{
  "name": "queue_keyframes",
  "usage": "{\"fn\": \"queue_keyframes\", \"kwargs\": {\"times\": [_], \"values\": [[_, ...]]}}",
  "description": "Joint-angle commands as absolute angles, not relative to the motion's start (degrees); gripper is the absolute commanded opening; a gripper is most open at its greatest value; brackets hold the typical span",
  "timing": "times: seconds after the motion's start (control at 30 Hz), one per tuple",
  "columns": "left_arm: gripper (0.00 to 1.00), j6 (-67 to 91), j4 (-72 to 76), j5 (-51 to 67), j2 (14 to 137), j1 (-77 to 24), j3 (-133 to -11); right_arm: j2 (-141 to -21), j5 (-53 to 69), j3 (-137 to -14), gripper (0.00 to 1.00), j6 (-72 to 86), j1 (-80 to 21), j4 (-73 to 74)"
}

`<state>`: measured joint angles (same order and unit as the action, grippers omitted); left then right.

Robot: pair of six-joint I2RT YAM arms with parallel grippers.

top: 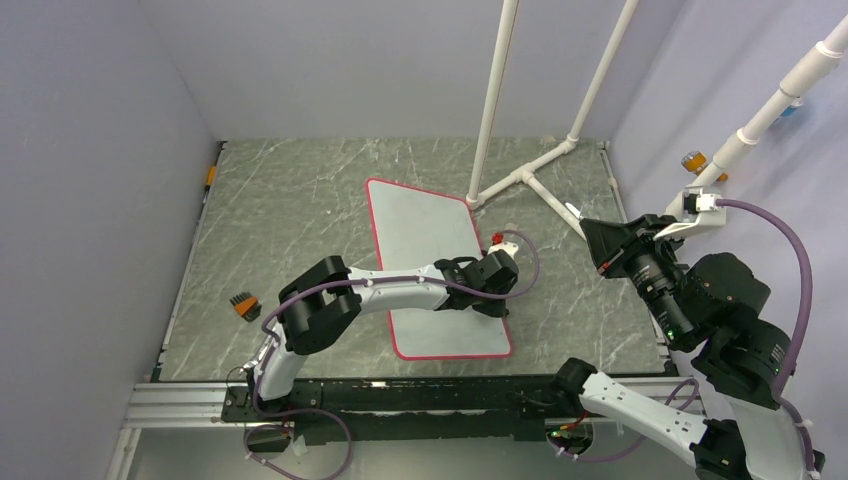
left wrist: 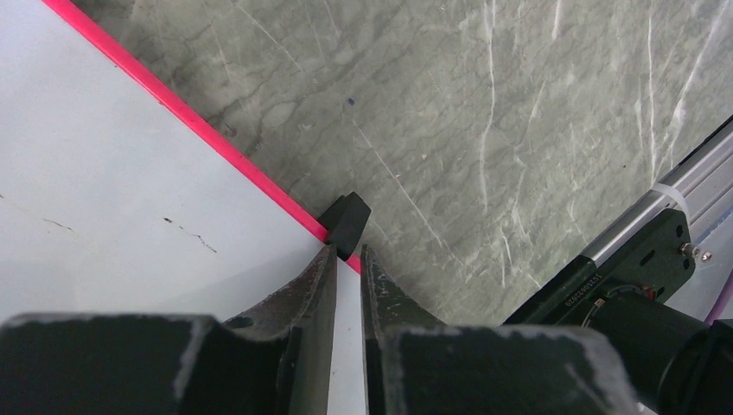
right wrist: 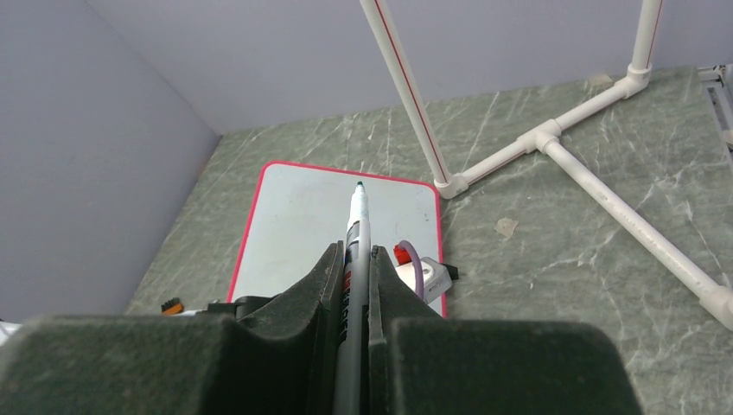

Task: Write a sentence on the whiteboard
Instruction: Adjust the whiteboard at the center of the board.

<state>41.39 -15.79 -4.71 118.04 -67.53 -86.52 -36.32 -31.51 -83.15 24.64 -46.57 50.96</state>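
Grey-green marbled table [top: 290, 210] fills the booth, with a white pipe frame [top: 520, 180] standing at the far right. Mid-table lies the board [top: 420, 225], tilted, its long sides running near to far. No lettering shows on it, so the sentence looks not yet begun. At the board's right rim sits the left gripper [left wrist: 347, 251], just beside a black foot [left wrist: 348, 220]. Its jaws are nearly together over the red edge, but whether they pinch it or only press on it I cannot tell. High at the right, well apart from the board, the right gripper [right wrist: 354, 252] is clamped on a marker [right wrist: 355, 216], bare tip pointing forward. To write well, the left should pin the board firmly first. The right should then lower the tip lightly near one end, leaving room for the whole sentence and keeping clear of the left arm.
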Motion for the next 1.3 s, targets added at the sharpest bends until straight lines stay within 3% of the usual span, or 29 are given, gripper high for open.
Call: {"fn": "queue_keyframes", "kwargs": {"times": [0.0, 0.7, 1.27], "values": [[0.16, 39.3, -19.1, -4.4, 118.2, -68.0, -87.6, -36.7, -32.0, -83.4, 0.0, 25.0, -46.6, 49.2], [0.17, 25.4, -33.5, -12.9, 104.3, -67.8, -71.4, -38.1, -29.2, -83.2, 0.0, 26.5, -46.6, 48.3], [0.17, 19.2, -34.3, -20.9, 94.9, -65.2, -58.3, -38.7, -28.2, -81.9, 0.0, 27.6, -46.6, 47.6]]}}
